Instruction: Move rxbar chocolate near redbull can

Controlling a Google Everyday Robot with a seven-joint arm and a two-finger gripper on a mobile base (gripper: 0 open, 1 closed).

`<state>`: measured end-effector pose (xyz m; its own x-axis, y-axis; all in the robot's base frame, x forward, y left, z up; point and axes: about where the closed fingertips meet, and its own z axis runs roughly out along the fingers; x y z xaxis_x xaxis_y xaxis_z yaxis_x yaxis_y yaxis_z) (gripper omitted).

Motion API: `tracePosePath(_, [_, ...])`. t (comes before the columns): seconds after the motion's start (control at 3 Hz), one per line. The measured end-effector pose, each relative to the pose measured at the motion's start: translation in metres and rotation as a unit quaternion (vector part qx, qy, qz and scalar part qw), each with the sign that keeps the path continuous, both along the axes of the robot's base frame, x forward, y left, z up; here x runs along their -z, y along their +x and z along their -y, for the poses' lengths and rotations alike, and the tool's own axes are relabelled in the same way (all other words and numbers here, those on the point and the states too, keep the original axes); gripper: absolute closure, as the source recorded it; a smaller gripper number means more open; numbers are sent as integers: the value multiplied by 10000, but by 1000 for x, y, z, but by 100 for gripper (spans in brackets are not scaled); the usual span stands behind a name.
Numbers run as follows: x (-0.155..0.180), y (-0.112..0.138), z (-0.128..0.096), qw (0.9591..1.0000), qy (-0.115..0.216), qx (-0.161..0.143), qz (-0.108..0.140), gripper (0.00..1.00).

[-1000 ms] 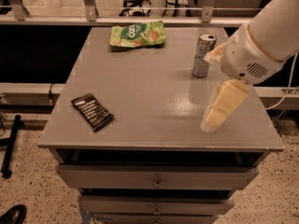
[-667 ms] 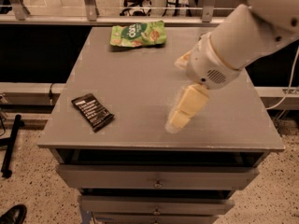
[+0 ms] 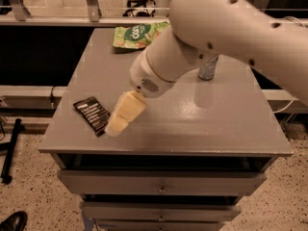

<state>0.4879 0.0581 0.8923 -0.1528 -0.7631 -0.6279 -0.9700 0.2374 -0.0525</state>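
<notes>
- The gripper has swung left across the table to its front-left corner.
- Bare tabletop lies at its 3 o'clock, with the front edge near at 6.
- The rxbar chocolate lies flat just at its 9 o'clock; whether they touch cannot be told, but the gripper is wide open.
- The redbull can stands well apart at 2 o'clock.

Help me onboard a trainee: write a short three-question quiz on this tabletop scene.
1. True or false: the gripper is at the front left of the table, right beside the rxbar chocolate.
2. What partly hides the redbull can? A) the robot's arm B) a mug C) a box
3. Fill in: the green snack bag lies at the table's ___ edge.
Key: 1 true; 2 A; 3 far.
</notes>
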Motion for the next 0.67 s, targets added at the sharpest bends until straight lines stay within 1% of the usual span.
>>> tracePosePath(0.33, [11, 5, -41, 10000, 3, 71, -4, 0])
tracePosePath(0.67, [32, 17, -70, 9996, -137, 255, -21, 0])
